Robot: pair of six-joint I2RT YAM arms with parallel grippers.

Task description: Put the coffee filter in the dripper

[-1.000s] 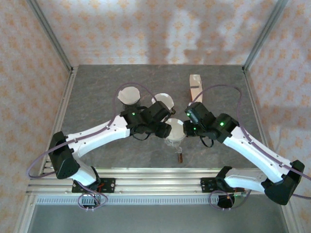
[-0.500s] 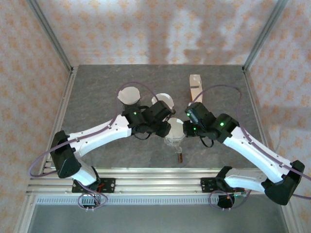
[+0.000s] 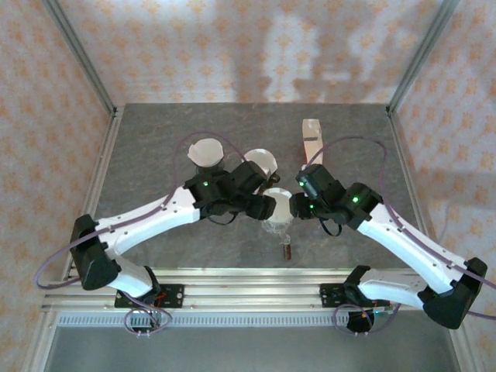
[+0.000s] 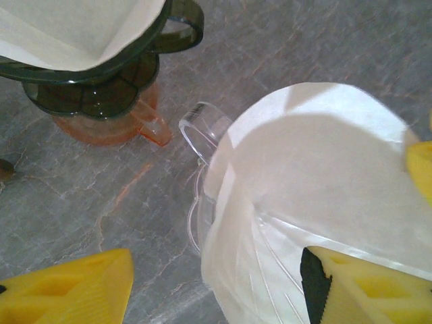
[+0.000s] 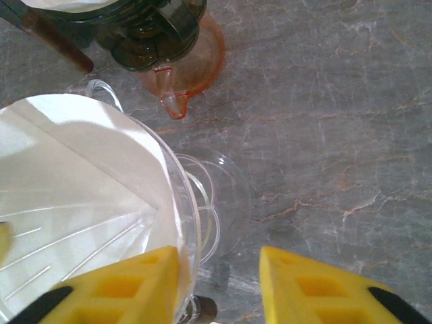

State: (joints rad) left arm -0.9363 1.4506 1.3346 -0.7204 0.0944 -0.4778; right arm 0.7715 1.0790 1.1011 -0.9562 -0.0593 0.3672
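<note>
The coffee filter (image 4: 317, 169) lies inside the clear dripper (image 5: 181, 202), midway between the arms. The left gripper (image 4: 216, 270) and the right gripper (image 5: 219, 260), both spread, stand at its rim from opposite sides.

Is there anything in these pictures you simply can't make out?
Top view: the wrist housings hide how far the left tool and right tool are opened.
Left wrist view: the bottom edge and a yellow finger cut off the clear dripper, so the coffee filter's seating is unclear.
Top view: the brown object below the dripper is too small to identify.
</note>
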